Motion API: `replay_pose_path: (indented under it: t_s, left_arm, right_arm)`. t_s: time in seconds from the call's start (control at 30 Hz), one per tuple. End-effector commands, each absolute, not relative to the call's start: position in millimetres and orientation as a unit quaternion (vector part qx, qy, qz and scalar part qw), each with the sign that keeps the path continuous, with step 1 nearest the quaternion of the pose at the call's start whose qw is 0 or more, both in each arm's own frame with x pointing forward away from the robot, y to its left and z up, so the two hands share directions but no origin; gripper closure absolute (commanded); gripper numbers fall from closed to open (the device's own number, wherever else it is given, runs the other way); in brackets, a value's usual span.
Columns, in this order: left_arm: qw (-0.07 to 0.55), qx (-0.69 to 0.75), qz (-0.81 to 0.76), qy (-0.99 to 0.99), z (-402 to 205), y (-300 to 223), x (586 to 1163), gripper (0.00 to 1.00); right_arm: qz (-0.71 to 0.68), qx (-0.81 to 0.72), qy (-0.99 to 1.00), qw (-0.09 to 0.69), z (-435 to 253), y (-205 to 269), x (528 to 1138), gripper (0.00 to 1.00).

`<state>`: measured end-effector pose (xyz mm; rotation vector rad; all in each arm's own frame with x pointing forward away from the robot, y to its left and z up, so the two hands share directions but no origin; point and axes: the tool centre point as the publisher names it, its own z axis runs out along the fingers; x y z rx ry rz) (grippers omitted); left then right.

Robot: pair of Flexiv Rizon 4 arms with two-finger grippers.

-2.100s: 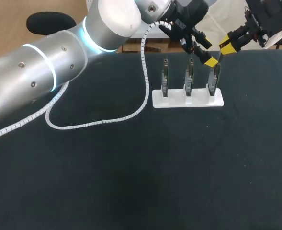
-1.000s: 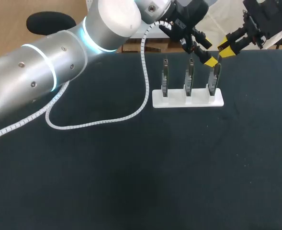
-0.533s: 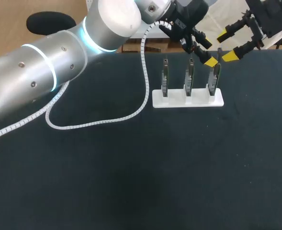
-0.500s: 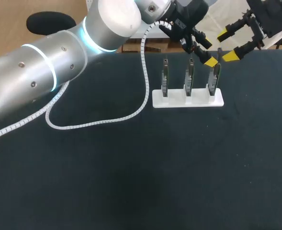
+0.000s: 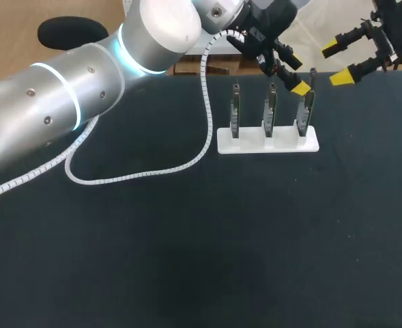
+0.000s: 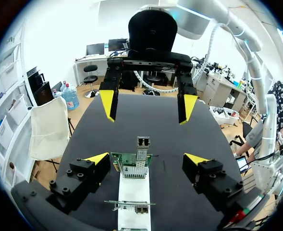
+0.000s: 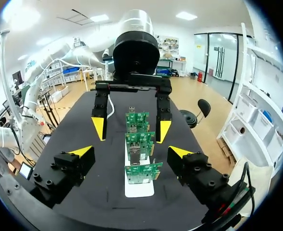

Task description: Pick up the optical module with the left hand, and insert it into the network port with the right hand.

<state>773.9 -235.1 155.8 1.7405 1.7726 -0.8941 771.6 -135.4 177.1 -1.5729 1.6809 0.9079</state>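
**Both claws apart; module upright on the end board**

Black table. A white rack lies near the far edge, right of the middle, with its long side parallel to that edge. Three green circuit boards stand upright in it in a row: left board, middle board, right board.

Optical module: silver and upright. It rises from the top edge of the right board, with its lower end meeting the board. Neither gripper touches it.

Left gripper: the left arm comes in from the table's left edge and reaches across to the far edge, over the right end of the rack. Its fingers are spread wide and grip nothing. In the left wrist view the module and the right board sit ahead of the gap, clear of both yellow tips. In the head view one yellow tip is just beside the top of the right board.

Right gripper: near the table's far right corner, past the right end of the rack and apart from the boards. Its fingers are spread wide and hold nothing. In the right wrist view the three boards line up ahead of its gap, with the right board nearest.

A white spiral cable hangs from the left arm and loops onto the table to the left of the rack.
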Motion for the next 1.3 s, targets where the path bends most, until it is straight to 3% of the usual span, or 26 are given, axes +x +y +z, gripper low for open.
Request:
replay_pose_path:
  t_s: [0.03, 0.13, 0.17, 0.2, 0.23, 1.3]
  left_arm:
    - [0.248, 0.638, -0.327, 0.652, 156, -235, 773, 0.00]
    - [0.248, 0.638, -0.327, 0.652, 156, -235, 773, 0.00]
    - [0.248, 0.638, -0.327, 0.652, 156, -235, 773, 0.00]
    - [0.248, 0.638, -0.327, 0.652, 156, -235, 773, 0.00]
    - [0.248, 0.638, -0.327, 0.652, 156, -235, 773, 0.00]
    - [0.248, 0.638, -0.327, 0.652, 156, -235, 773, 0.00]
  right_arm:
    - [0.349, -0.600, 0.639, 0.329, 177, -138, 772, 0.00]
    - [0.347, -0.602, 0.639, 0.331, 178, -139, 772, 0.00]
    - [0.343, -0.604, 0.638, 0.331, 178, -139, 772, 0.58]
    - [0.342, -0.604, 0.638, 0.332, 178, -139, 772, 0.74]
    - [0.344, -0.603, 0.638, 0.334, 179, -140, 772, 1.00]
    - [0.341, -0.631, 0.607, 0.340, 190, -110, 783, 1.00]
